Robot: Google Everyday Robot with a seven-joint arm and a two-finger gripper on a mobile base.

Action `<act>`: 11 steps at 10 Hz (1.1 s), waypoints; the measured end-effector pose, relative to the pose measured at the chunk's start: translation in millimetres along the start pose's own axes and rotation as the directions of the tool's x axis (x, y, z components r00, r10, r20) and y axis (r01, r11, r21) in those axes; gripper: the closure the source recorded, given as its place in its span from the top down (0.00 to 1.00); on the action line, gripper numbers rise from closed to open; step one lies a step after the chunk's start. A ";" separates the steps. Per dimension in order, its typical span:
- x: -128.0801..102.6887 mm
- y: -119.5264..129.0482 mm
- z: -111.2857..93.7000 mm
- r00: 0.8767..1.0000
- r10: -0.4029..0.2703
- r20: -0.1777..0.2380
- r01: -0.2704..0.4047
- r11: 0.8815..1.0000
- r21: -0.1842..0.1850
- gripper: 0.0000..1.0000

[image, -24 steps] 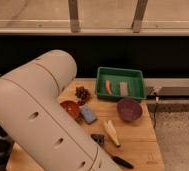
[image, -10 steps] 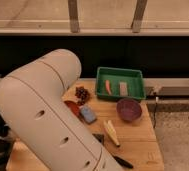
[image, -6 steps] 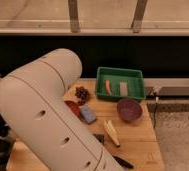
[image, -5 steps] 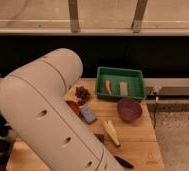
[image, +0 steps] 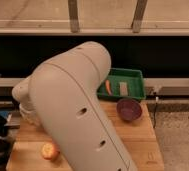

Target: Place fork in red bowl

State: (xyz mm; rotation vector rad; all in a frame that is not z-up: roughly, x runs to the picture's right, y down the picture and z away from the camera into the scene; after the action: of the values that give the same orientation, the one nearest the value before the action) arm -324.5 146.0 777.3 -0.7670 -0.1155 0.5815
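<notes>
Camera view: gripper partly seen, fork unseen

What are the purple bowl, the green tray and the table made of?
The purple bowl looks like plastic or glazed ceramic: it is smooth with a faint sheen. The green tray is probably plastic, with an even colour and thin walls. The table looks like wood, light tan and matte. The gripper is partly in sight, left of the big white arm.

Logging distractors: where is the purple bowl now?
In the camera view the purple bowl sits right of centre on the table, in front of the green tray, beside the white arm; the claw is partly in view.
</notes>
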 end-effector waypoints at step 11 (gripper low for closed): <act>-5.2 3.5 -11.0 0.986 -0.025 0.167 0.043 0.994 -0.104 0.00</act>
State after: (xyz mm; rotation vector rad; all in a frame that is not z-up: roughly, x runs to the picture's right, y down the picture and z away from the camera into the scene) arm -327.1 138.4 767.6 -0.8188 -0.3148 0.6100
